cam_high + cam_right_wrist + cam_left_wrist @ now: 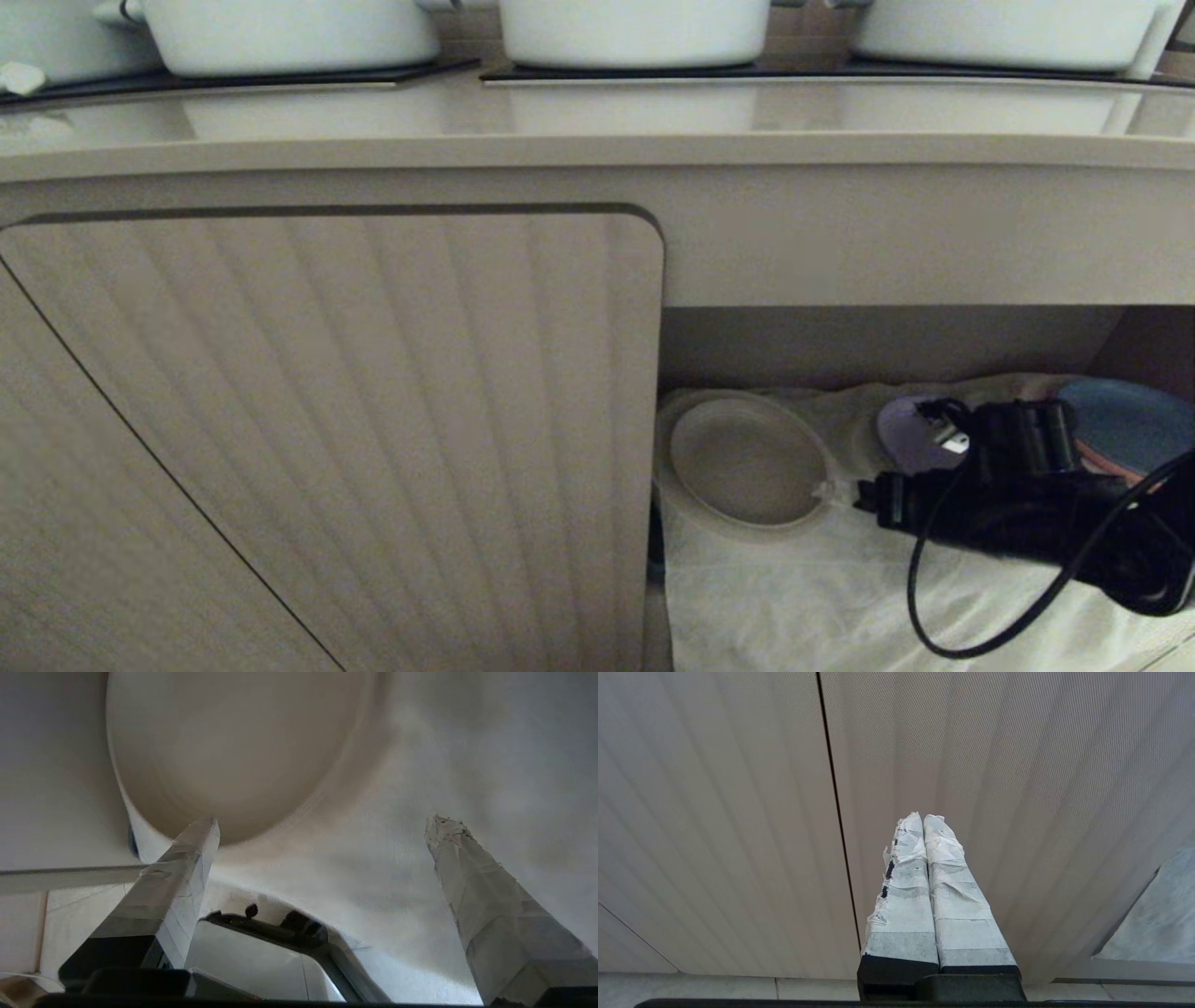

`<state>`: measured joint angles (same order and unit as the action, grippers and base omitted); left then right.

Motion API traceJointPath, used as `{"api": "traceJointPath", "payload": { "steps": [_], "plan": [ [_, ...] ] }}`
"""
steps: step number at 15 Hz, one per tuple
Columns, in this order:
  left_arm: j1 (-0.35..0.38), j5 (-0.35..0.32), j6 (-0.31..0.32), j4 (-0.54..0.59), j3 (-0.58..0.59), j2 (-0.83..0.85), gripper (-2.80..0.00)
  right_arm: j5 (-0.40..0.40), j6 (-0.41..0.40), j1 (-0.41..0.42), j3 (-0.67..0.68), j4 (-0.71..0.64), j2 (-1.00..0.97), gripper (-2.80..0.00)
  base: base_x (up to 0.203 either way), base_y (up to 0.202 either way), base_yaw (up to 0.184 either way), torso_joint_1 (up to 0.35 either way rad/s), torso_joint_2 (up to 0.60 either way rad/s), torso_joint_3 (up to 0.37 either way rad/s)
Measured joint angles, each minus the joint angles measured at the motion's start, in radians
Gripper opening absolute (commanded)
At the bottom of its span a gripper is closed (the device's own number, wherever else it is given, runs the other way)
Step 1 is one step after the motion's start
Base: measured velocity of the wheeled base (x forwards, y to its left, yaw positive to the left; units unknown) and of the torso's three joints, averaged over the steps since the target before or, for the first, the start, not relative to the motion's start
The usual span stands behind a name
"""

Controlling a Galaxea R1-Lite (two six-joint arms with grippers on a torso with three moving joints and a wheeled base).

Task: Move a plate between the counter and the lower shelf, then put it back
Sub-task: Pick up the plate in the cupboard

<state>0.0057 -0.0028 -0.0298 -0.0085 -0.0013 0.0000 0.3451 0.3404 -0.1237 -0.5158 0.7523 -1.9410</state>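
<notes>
The cream-beige plate (pixel 747 464) lies flat on the lower shelf (pixel 840 597), on crinkled white gauzy cloth (pixel 803 607), so the downward leg looks done; the return to the glossy tabletop (pixel 597 117) remains. The right gripper (pixel 322 826) stands wide open, empty, beside the matte, low-rimmed plate. The left gripper (pixel 924 821), closed, faces the ribbed cabinet door (pixel 373 420).

Kitchen showing. Four white round pots (pixel 635 33) sitting on black glass hob panels (pixel 233 79), set into long glossy pale-beige counter (pixel 597 126). Below counter: ribbed beige cabinet door (pixel 373 420) standing beside open recess holding round cream, purple and blue plates (pixel 747 462) lying on crinkled white cloth (pixel 794 597).
</notes>
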Motion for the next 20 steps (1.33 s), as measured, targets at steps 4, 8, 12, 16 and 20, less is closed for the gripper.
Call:
{"api": "traceJointPath", "payload": {
  "steps": [4, 8, 12, 16, 20],
  "plan": [
    [0.000, 0.000, 0.000, 0.000, 0.000, 0.000, -2.80, -0.060, 0.000, -0.027, -0.081, -0.040, -0.038, 0.00, 0.000, 0.000, 0.000, 0.000, 0.00, 0.000],
    [0.000, 0.000, 0.000, 0.000, 0.000, 0.000, -2.80, -0.085, 0.001, -0.044, -0.138, -0.057, -0.073, 0.00, 0.000, 0.000, 0.000, 0.000, 0.00, 0.000],
    [0.000, -0.001, 0.000, 0.000, 0.000, 0.000, -2.80, -0.101, 0.016, -0.057, -0.187, -0.056, -0.113, 0.00, 0.000, 0.000, 0.000, 0.000, 0.00, 0.000],
    [0.000, 0.000, 0.000, 0.000, 0.000, 0.000, -2.80, -0.122, 0.033, -0.075, -0.231, -0.057, -0.146, 0.00, 0.000, 0.000, 0.000, 0.000, 0.00, 0.000],
    [0.000, 0.000, 0.000, 0.000, 0.000, 0.000, -2.80, -0.123, 0.035, -0.080, -0.262, -0.055, -0.169, 0.00, 0.000, 0.000, 0.000, 0.000, 0.00, 0.000]
  ]
}}
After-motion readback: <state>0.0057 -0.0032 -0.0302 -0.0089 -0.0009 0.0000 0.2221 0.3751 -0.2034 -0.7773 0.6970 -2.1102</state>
